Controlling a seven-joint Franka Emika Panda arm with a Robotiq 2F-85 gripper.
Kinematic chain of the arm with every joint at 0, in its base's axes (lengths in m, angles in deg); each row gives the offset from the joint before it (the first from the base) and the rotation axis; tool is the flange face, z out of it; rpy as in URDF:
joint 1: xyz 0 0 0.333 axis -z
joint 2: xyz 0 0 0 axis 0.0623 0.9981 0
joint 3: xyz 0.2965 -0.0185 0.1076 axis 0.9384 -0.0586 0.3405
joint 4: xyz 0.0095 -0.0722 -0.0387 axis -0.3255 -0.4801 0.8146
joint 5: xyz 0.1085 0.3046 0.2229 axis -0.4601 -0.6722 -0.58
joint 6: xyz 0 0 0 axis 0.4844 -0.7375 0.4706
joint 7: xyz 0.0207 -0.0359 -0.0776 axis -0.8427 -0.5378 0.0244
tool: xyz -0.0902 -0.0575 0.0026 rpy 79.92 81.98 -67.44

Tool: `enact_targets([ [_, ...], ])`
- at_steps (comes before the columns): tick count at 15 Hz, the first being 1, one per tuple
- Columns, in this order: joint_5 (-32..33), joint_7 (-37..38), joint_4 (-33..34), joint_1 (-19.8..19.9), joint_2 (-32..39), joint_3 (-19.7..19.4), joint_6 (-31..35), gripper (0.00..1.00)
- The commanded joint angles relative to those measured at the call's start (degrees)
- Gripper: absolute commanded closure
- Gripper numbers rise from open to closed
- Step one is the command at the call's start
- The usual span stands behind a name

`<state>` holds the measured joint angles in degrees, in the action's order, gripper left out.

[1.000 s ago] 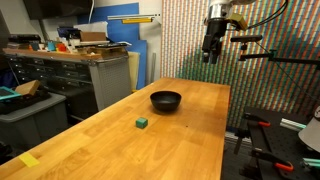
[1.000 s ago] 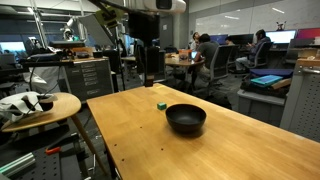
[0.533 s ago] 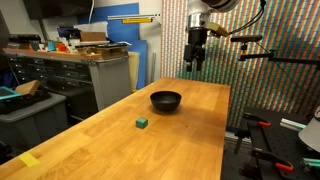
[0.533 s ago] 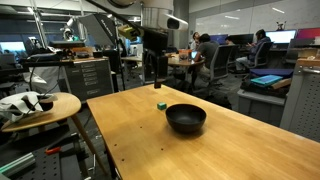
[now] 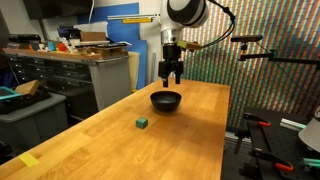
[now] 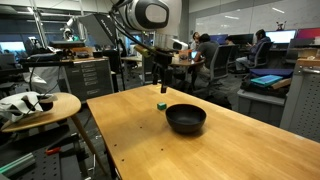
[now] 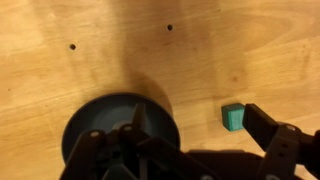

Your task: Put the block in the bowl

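A tiny green block (image 5: 143,123) sits on the wooden table (image 5: 120,150), a short way from the round black bowl (image 5: 166,100). Both also show in the other exterior view, the block (image 6: 161,104) behind the bowl (image 6: 186,118). My gripper (image 5: 171,76) (image 6: 160,82) hangs in the air above the table near the bowl, open and empty. In the wrist view the bowl (image 7: 110,125) lies at lower left and the block (image 7: 233,117) at right, just beside one finger of the gripper (image 7: 195,145).
A flat yellow tape patch (image 5: 28,160) lies on the table's near corner. A workbench with drawers (image 5: 90,65) stands beyond the table. A small round side table (image 6: 40,105) holds clutter. Two small dark holes (image 7: 72,46) mark the tabletop.
The arm has swung across and come down, from high beside the table to just above the bowl. The block and bowl have not moved.
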<state>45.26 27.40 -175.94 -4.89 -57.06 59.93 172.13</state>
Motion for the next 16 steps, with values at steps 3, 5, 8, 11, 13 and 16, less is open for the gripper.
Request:
enact_targets([
  [3,0.98,2.43,9.76,-2.81,9.85,2.13,6.88,0.0],
  [5,1.29,1.1,11.57,-3.87,12.23,3.1,9.54,0.0],
  [8,4.43,-0.83,13.74,-5.75,15.61,3.84,12.12,0.0],
  [11,7.57,-1.9,15.35,-7.13,18.78,3.76,12.99,0.0],
  [13,8.3,-3.41,16.23,-7.01,21.03,4.22,13.77,0.0],
  [16,8.52,-5.49,17.57,-6.76,24.36,4.35,14.18,0.0],
])
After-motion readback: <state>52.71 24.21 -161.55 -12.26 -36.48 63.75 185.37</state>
